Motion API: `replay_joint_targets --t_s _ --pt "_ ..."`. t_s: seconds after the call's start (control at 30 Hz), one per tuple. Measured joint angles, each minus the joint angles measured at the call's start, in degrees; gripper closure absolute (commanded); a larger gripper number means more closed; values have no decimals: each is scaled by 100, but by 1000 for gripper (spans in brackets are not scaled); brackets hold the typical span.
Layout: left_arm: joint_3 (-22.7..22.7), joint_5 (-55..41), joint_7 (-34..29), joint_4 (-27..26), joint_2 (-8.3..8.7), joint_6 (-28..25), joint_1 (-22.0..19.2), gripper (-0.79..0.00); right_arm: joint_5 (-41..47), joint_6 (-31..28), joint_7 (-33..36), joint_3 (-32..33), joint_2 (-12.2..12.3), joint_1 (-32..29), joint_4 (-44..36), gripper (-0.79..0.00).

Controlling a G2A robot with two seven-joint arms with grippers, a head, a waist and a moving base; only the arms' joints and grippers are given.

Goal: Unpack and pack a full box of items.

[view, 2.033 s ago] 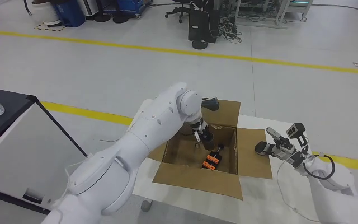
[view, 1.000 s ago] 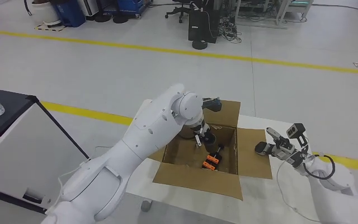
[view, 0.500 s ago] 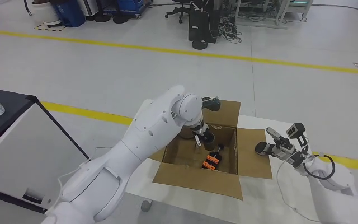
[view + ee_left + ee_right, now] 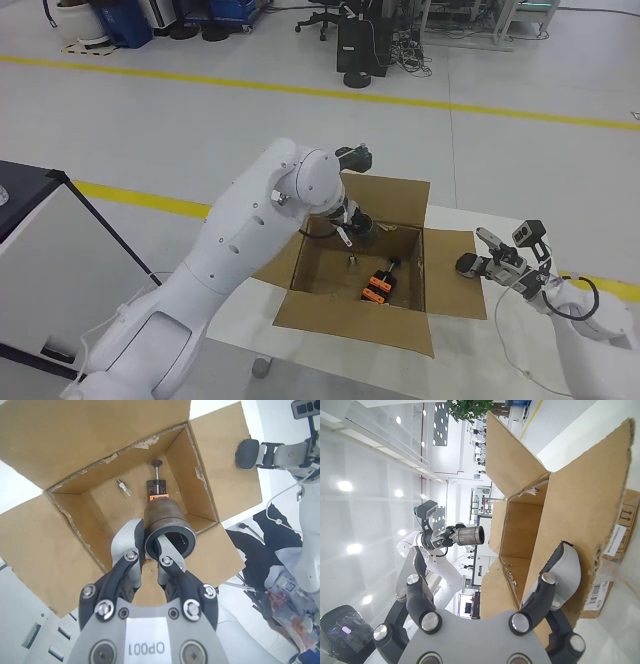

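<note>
1. Holding the metal tube (image 4: 166,517) by its rim, one finger inside and one outside, the left gripper (image 4: 151,543) hung over the open box (image 4: 180,465). That thin pinch could slip.
2. A drop would hit the orange clamp (image 4: 156,487) and little brass piece (image 4: 123,488) inside.
3. The right gripper (image 4: 491,560) was wide open just beside the box; a bump could shove it.

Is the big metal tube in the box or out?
Out: the left gripper holds the metal tube above the open cardboard box, clear of its walls.
</note>
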Motion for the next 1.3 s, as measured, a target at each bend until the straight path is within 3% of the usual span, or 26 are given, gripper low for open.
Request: replay_joint_targets --t_s 0.3,0.57,0.73,1.3 --pt "-582 598 0 -412 502 -8 402 0 0 0 0 0 0 0 0 -785" --pt "-1027 998 0 -1040 818 -7 919 0 0 0 0 0 0 0 0 -785" --pt "-1029 1269 0 -1303 898 -6 1148 0 0 0 0 0 0 0 0 -785" --pt "-1022 1280 0 -1302 898 -6 1147 0 0 0 0 0 0 0 0 -785"
